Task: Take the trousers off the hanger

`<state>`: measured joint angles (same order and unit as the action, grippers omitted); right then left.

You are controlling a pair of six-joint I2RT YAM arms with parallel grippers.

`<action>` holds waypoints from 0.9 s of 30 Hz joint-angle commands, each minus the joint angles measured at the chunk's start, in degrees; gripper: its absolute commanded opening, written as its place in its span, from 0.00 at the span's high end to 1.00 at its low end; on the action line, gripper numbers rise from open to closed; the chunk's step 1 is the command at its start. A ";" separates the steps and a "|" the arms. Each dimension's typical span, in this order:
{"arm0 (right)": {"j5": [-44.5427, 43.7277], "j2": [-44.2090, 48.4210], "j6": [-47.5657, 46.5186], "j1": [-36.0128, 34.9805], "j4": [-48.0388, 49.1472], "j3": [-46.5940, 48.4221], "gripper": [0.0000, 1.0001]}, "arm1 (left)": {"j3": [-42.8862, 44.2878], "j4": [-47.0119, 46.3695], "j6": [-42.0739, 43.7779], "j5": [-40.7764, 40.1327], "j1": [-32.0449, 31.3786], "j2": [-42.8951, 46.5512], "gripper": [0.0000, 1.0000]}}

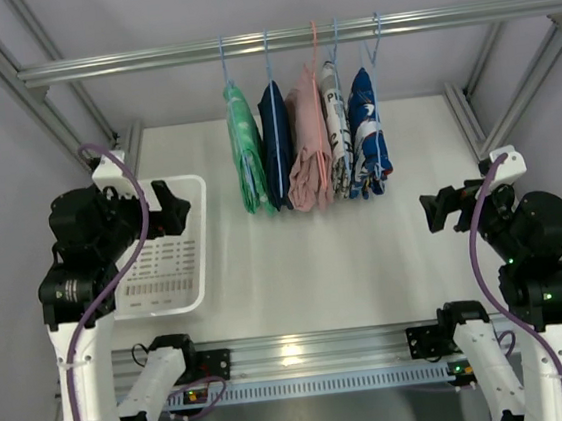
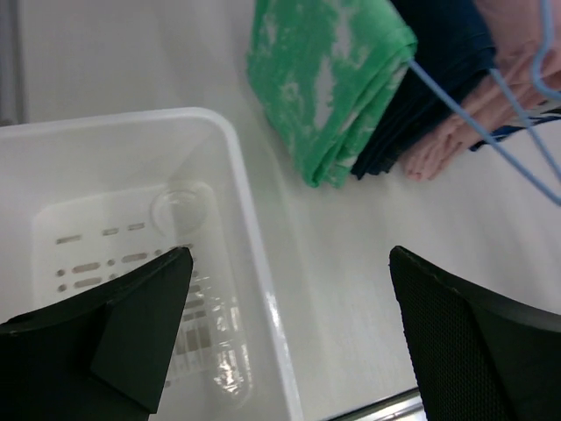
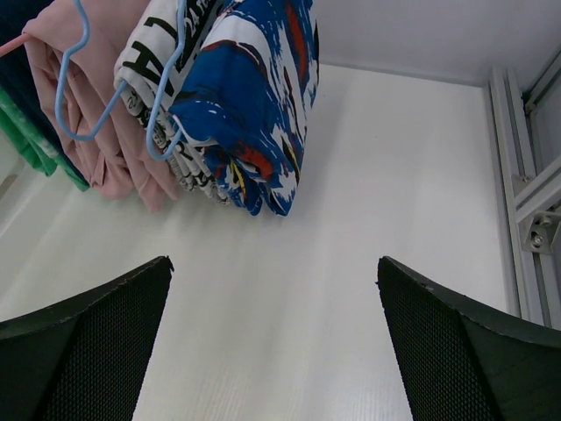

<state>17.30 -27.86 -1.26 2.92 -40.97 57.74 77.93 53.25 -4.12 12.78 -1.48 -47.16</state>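
The green trousers hang folded on the light-blue hanger, leftmost in the row of garments on the far rail. The left end effector stands wide open over the right wall of the white basket, holding nothing. The right end effector is also wide and empty, above the desk.

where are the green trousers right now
In the top view the green trousers hang at the left end of the row on the rail, beside the navy garment, right of the white basket.
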 commanded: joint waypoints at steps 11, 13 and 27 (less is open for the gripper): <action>1.42 -2.20 0.29 1.39 2.04 0.62 0.01 | -4.27 -46.28 -42.00 31.08 0.25 -7.42 0.01; 1.59 -2.46 0.12 1.39 2.39 0.54 0.00 | -6.47 -54.55 -47.87 31.43 0.25 -9.52 0.02; 2.04 -5.28 -0.50 1.65 4.06 1.94 0.01 | -7.53 -79.26 -60.66 35.12 -0.72 -27.71 0.27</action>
<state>18.55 -32.34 -1.45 3.38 -40.71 57.78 70.26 -15.35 -61.06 45.47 -1.65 -72.86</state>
